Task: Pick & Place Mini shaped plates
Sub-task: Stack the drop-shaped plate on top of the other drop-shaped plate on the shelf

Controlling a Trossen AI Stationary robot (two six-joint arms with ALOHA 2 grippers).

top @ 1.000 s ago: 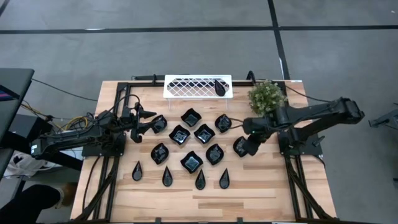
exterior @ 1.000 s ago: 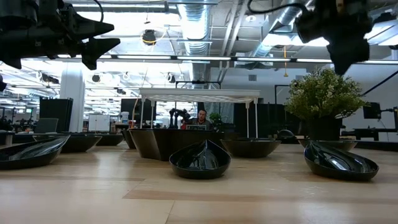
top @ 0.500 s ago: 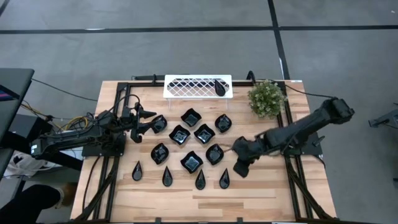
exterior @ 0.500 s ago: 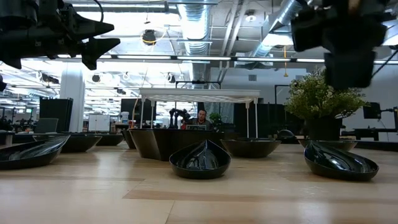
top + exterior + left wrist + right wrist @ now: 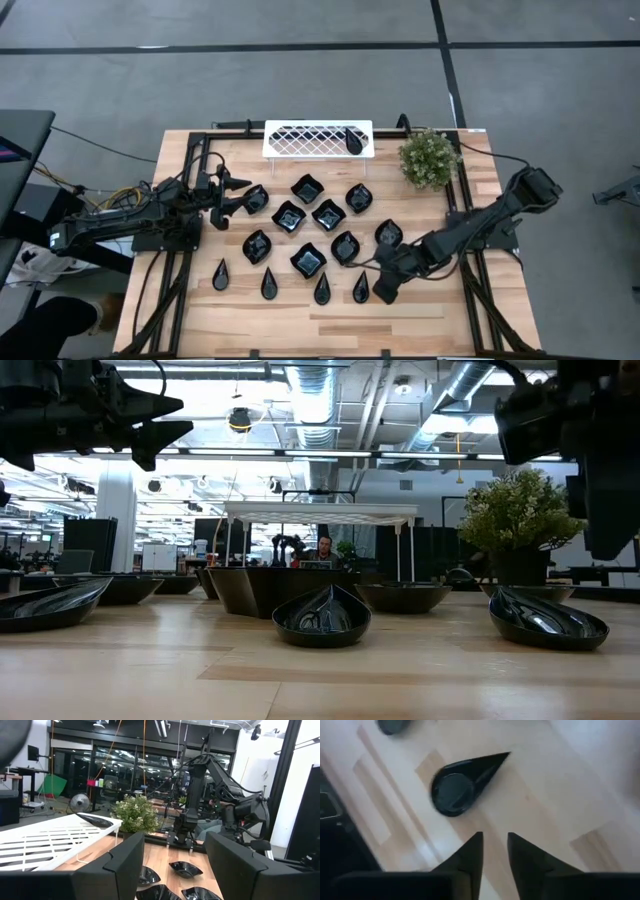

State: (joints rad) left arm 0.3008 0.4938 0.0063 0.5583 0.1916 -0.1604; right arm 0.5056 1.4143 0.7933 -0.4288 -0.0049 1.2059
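Right gripper [image 5: 385, 289] has been swung from the plant [image 5: 429, 158] to lower right of the plate cluster, beside the rightmost teardrop plate [image 5: 360, 288]; jaws narrowly parted, nothing held. A pick seems imminent. Left gripper [image 5: 238, 196] waits mid-left, jaws wide. One plate [image 5: 354, 140] lies in the white tray [image 5: 300, 139].

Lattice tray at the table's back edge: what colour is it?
White, with an open diamond-lattice pattern; the lattice tray shows best in the high view, carrying one black dish.

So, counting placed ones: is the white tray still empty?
No, one black plate already lies at the right end of the white lattice tray.
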